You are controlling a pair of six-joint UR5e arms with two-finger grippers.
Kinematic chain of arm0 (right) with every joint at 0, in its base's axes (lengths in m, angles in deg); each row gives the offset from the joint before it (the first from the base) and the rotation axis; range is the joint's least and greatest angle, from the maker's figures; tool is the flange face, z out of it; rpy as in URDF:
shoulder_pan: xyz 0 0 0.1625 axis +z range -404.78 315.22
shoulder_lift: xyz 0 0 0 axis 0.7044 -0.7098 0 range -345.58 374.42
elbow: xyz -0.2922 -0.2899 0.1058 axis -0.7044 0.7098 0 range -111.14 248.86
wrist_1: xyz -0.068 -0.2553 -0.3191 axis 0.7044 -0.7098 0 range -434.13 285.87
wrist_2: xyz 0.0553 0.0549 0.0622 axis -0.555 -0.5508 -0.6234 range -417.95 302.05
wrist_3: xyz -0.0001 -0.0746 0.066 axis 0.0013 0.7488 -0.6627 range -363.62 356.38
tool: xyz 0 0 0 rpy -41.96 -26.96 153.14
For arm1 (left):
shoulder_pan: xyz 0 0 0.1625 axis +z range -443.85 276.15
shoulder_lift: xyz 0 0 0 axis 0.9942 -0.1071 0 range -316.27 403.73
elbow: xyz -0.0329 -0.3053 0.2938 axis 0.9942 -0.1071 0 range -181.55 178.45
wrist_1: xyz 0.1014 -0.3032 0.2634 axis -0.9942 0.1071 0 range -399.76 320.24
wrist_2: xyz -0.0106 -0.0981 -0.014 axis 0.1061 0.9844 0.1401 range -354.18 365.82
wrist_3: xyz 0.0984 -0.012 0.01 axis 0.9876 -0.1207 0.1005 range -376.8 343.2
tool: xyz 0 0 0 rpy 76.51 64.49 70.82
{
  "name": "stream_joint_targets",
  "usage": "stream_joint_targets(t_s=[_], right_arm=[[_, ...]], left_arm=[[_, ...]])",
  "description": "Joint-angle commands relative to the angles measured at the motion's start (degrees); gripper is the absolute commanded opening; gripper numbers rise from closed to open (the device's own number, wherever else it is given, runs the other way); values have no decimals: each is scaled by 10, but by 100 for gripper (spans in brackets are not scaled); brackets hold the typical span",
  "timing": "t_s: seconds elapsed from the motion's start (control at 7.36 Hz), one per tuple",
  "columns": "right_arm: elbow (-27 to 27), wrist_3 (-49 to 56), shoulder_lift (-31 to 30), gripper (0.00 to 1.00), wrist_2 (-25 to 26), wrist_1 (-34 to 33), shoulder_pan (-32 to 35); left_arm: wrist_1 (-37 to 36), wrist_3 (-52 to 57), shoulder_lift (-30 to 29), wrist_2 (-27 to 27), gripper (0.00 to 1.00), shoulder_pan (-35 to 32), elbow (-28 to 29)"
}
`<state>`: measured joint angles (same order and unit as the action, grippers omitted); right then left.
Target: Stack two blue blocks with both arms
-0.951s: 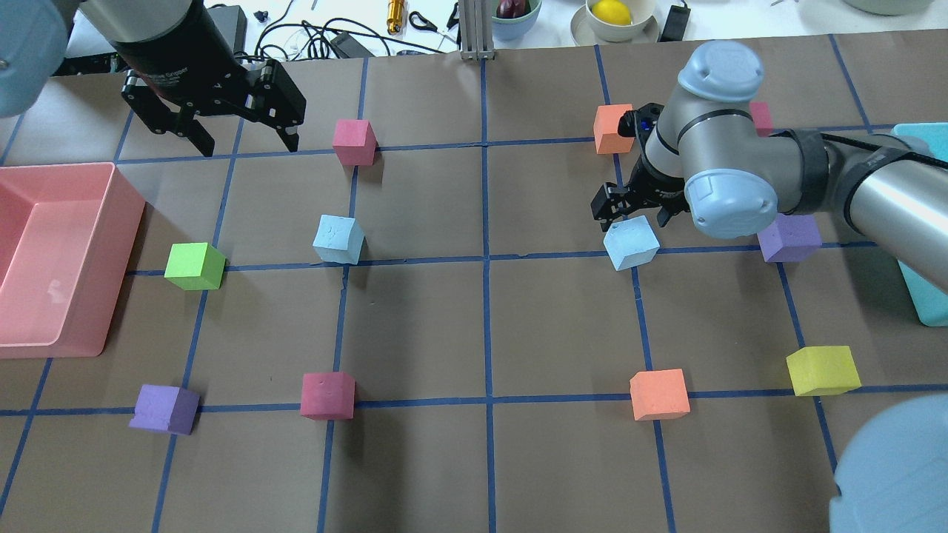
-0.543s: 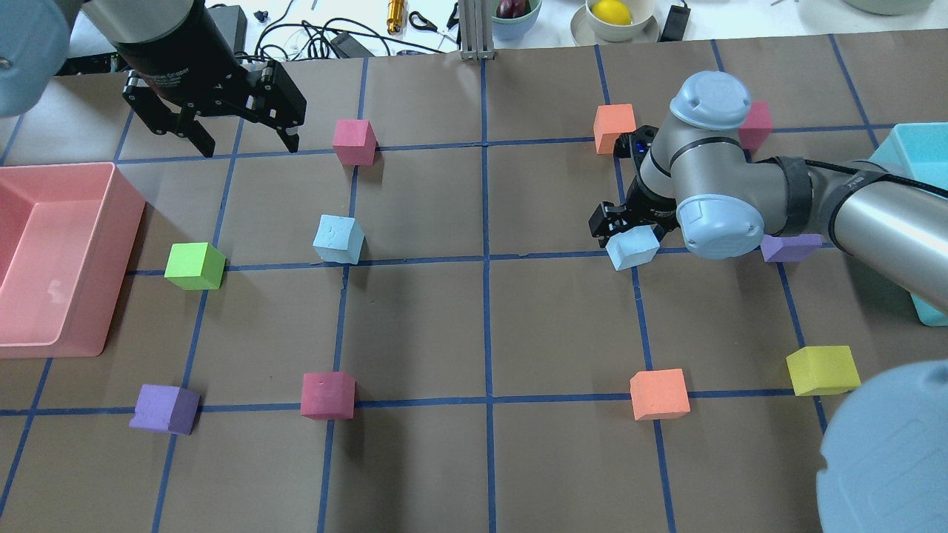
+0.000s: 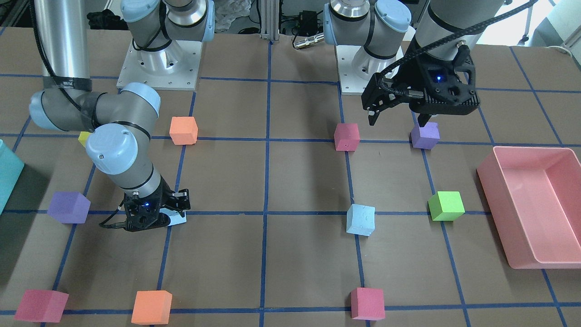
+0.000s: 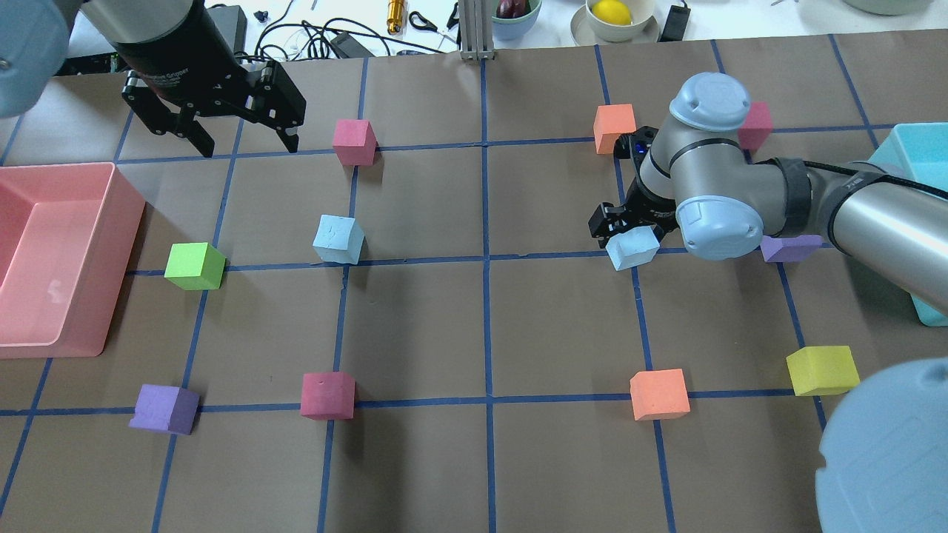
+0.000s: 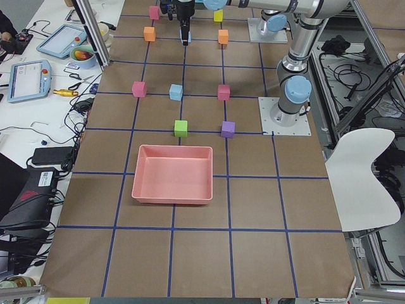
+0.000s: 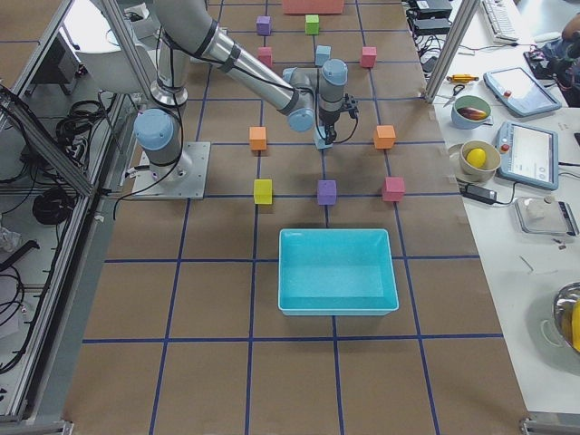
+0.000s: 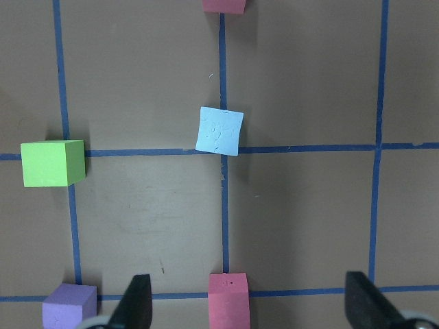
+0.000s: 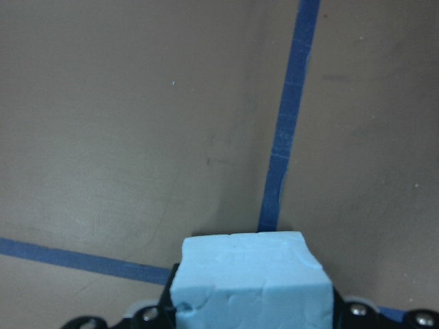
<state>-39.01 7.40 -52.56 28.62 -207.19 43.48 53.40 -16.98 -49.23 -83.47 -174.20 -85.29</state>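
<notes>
One pale blue block [image 4: 338,238] sits on the table left of centre, also in the front view [image 3: 361,219] and the left wrist view [image 7: 219,131]. The second blue block [image 4: 632,246] sits on a tape line at the right. My right gripper [image 4: 629,231] is down over it, and its fingers press both sides of the block in the right wrist view [image 8: 250,281]. The block rests on the table. My left gripper [image 4: 241,141] is open and empty, hovering high at the back left, far from both blue blocks.
A pink bin [image 4: 118,222] stands at the left edge and a teal bin [image 4: 918,148] at the right. Scattered cubes include green [image 4: 194,266], magenta [image 4: 354,141], orange [image 4: 614,127], purple [image 4: 791,247] close behind my right arm, yellow [image 4: 822,370] and orange [image 4: 658,394].
My right arm has come down from above the right blue block until its fingers stand around it. The left arm has barely moved.
</notes>
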Motion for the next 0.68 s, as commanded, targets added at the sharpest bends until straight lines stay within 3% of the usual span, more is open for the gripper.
stream_joint_targets(t_s=[0.0,0.27,0.54], right_arm=[[53,-101,-10,0,3,44,20],[185,-209,34,0,4,124,95],[290,-294,129,0,4,128,153]], left_arm=[[0,-3,8,-1,100,0,-31],[-57,-3,-27,6,100,5,-52],[-176,8,-69,5,100,5,-109]])
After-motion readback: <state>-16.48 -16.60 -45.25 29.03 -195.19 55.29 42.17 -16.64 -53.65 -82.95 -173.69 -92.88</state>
